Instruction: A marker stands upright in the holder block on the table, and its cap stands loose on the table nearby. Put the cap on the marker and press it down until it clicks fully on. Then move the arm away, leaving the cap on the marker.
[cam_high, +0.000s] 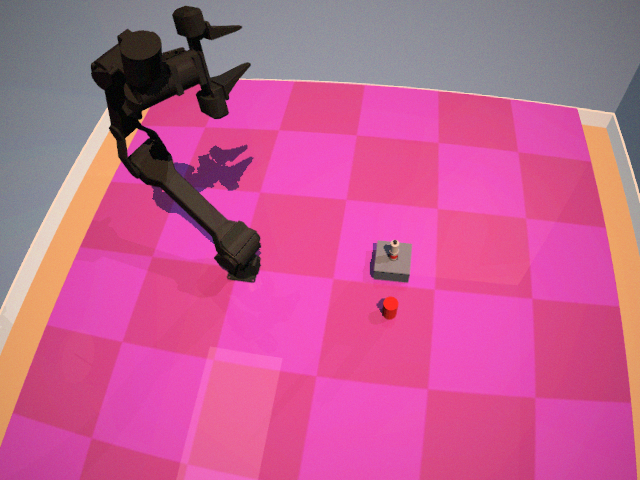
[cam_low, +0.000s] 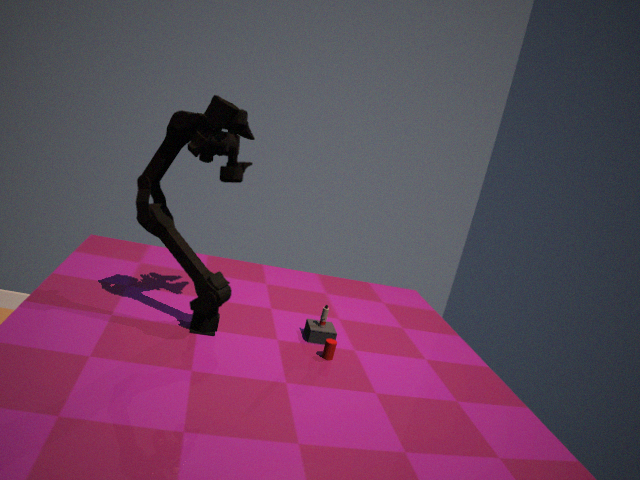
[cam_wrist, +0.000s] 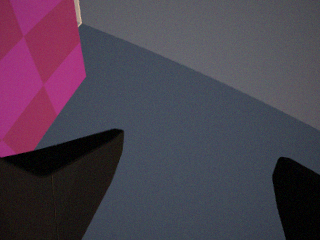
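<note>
Marker upright in the grey block, tip up and bare. Red cap off the marker, standing up on the pink table, near the block but not touching. Just a small gap between block and cap. Both well in from the table's edges, with lots of pink squares around them. More room on the side of the cap away from the block.

Gripper wide open, with nothing in it. High up in the air, well apart from cap and marker. In the top picture, seen over the far edge line; hard to tell if really past that edge.

Arm bent up and back from its foot, with foot and block well apart. Dark shadow on the squares at the far left. Big blue-grey wall behind it all. In the wrist picture, a table corner at the upper left, and wall between the two fingers.
</note>
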